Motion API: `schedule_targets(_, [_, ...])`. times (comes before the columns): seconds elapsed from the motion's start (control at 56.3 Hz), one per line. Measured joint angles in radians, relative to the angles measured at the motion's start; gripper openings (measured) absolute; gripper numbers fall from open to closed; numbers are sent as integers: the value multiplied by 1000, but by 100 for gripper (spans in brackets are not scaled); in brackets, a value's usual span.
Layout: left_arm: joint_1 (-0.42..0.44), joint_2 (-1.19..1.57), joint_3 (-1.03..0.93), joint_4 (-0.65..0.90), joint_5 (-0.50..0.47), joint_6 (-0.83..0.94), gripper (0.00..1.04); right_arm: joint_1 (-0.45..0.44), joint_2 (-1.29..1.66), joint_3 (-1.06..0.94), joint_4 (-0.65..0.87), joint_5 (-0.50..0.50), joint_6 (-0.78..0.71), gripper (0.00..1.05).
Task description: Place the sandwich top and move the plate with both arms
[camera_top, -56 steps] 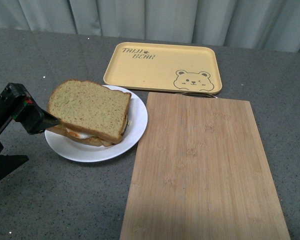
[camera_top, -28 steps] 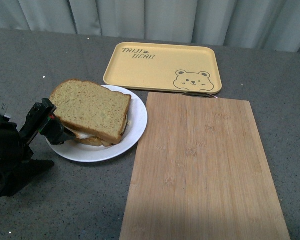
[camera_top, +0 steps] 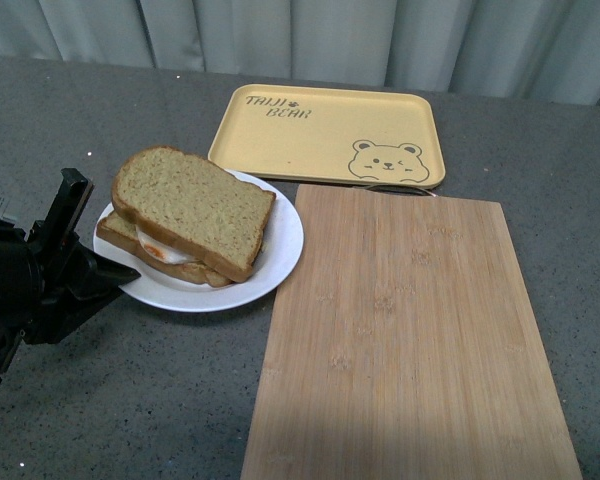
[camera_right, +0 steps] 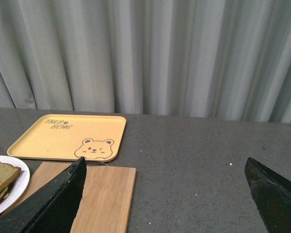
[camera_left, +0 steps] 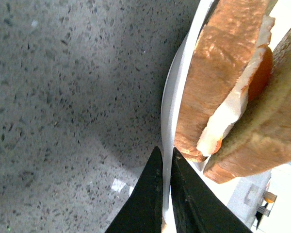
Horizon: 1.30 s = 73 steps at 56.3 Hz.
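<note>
Shifted since half a second ago: plate (camera_top: 282,238) and its load, slightly rightward and turned; left gripper (camera_left: 166,149) re-angled at the near-left rim.

Item 1, sandwich top (camera_top: 193,210): lies flat on the fried-egg slice (camera_top: 158,252) on the plate, a little askew, egg showing at the left edge. Placement judged complete.

Item 2, plate: lifted slightly off the grey speckled table (camera_top: 130,400), just left of the bamboo cutting board (camera_top: 410,330), near the yellow bear tray (camera_top: 310,135).

Item 3, left gripper: fingers pressed together on the plate's rim, one above and one below. Edge grip chosen, in my judgement, to keep clear of the bread.

Item 4, right gripper (camera_right: 165,164): fingers spread wide, empty, held high and well apart from the plate. Judged not needed at the opposite rim, since a one-sided pinch is holding the stack.
</note>
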Motion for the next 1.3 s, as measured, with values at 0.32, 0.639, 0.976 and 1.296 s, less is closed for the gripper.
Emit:
schedule_targets(0.32, [6, -127, -121, 259, 95, -228, 4, 0, 0, 0, 0, 0, 0, 95])
schedule_targets(0.639, [-133, -21, 188, 165, 17, -316, 4, 0, 0, 0, 0, 0, 0, 95])
schedule_targets(0.976, [-208, 267, 649, -48, -31, -343, 4, 0, 0, 0, 0, 0, 0, 95])
schedule_targets(1.296, [-216, 475, 937, -146, -64, -378, 4, 0, 0, 0, 0, 0, 0, 95])
